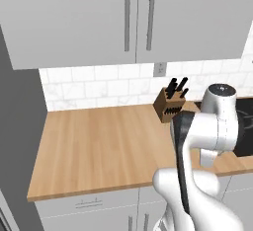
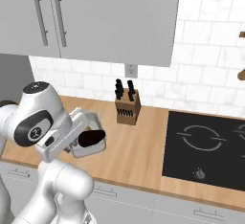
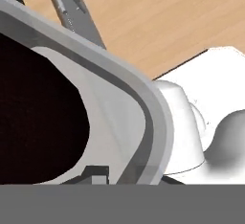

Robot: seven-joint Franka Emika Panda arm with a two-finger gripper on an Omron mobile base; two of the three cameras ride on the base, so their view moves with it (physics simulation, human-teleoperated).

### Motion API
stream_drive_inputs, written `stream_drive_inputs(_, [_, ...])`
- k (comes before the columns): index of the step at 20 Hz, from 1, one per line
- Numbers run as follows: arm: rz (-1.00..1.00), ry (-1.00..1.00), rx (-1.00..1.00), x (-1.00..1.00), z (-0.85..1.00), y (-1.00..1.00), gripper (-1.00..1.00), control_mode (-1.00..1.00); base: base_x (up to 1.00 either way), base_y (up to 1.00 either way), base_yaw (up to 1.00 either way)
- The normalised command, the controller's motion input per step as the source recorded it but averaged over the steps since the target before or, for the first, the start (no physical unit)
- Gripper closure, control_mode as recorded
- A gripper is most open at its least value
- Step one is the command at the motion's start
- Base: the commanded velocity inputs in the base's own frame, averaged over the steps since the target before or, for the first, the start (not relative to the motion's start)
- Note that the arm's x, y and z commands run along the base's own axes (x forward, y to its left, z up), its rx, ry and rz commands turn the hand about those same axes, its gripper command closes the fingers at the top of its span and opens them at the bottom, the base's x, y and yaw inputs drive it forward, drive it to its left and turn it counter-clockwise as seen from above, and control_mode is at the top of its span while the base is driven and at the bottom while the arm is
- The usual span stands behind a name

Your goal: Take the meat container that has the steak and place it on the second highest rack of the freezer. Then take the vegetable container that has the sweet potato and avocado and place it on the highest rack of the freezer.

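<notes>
The vegetable container (image 2: 94, 122), a pale grey tray with rounded corners, hangs tilted above the wooden counter (image 2: 139, 146), right by my hand. The avocado (image 2: 91, 138) lies in it as a dark brown-black lump. In the hand view the tray's rim (image 3: 143, 103) runs very close across the picture, with the avocado (image 3: 38, 117) dark at the left. My gripper (image 3: 112, 174) is shut on the tray's edge, and its fingers are mostly hidden under the rim. The sweet potato is hidden. The meat container, the steak and the freezer shelves are out of view.
A wooden knife block (image 2: 128, 106) stands at the back of the counter, near the wall socket. The black cooktop (image 2: 206, 146) lies to the right. Grey upper cabinets (image 2: 95, 12) hang overhead. A tall grey panel (image 1: 17, 146) borders the counter (image 1: 99, 141) on the left.
</notes>
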Motion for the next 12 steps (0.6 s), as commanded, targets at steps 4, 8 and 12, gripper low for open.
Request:
stream_drive_inputs(4, [0.49,-0.02,-0.05,-0.84,0.22,0.12,1.0,-1.0,0.0,0.0,0.0])
stream_drive_inputs(8, [0.34,-0.08,0.0,-0.86,0.44,0.07,1.0,-1.0,0.0,0.0,0.0])
stream_drive_inputs(12, [0.25,-0.12,0.0,-0.79,0.27,0.09,1.0,-1.0,0.0,0.0,0.0])
